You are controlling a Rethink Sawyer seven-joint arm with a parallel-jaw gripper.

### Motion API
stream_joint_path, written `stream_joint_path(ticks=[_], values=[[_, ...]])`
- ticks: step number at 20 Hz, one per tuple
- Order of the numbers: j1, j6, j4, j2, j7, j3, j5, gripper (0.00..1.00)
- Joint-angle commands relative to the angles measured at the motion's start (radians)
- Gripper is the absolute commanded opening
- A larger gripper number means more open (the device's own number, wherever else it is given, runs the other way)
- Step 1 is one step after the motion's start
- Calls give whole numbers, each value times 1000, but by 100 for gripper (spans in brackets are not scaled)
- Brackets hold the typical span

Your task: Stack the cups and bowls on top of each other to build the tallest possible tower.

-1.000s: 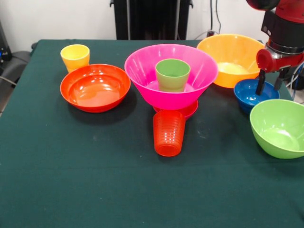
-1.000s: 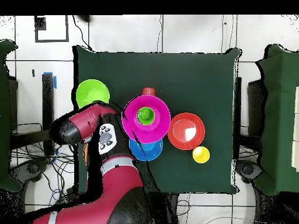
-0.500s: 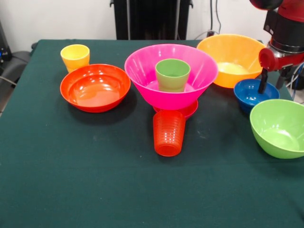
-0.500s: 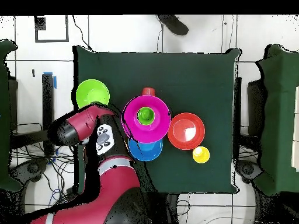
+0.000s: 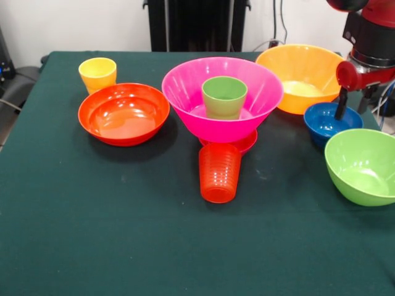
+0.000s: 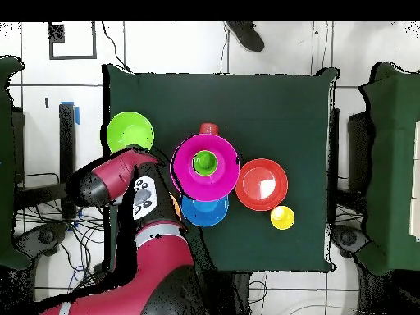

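The large pink bowl (image 5: 185, 92) stands on the small magenta bowl (image 5: 245, 145) and holds the light green cup (image 5: 224, 97); this is the tower (image 6: 205, 164). The ribbed orange-red cup (image 5: 219, 172) lies on its side just in front of it. The yellow cup (image 5: 97, 74) and the red-orange bowl (image 5: 123, 114) are at the left. The yellow-orange bowl (image 5: 300, 77), the small dark blue bowl (image 5: 322, 126) and the lime green bowl (image 5: 364, 165) are at the right. My gripper (image 5: 352, 115) is open. One finger (image 5: 340, 106) dips inside the dark blue bowl and the other is beyond its far rim. A medium blue bowl (image 6: 205, 212) shows only in the overhead view.
My red arm (image 6: 123, 176) covers the table's edge by the yellow-orange bowl in the overhead view. A person's shoe (image 6: 246, 34) shows beyond the table's near side. Dark green cloth (image 5: 123, 234) covers the table.
My gripper has shifted a little at the dark blue bowl and the arm has drawn slightly back toward the base. No cup or bowl has moved.
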State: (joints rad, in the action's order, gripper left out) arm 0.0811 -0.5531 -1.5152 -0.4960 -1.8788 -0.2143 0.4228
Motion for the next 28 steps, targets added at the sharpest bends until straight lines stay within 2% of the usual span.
stream_joint_path(ticks=[1, 28], values=[[31, 79, -57, 6, -127, 8, 13, 100], [63, 121, -83, 26, -103, 20, 14, 100]])
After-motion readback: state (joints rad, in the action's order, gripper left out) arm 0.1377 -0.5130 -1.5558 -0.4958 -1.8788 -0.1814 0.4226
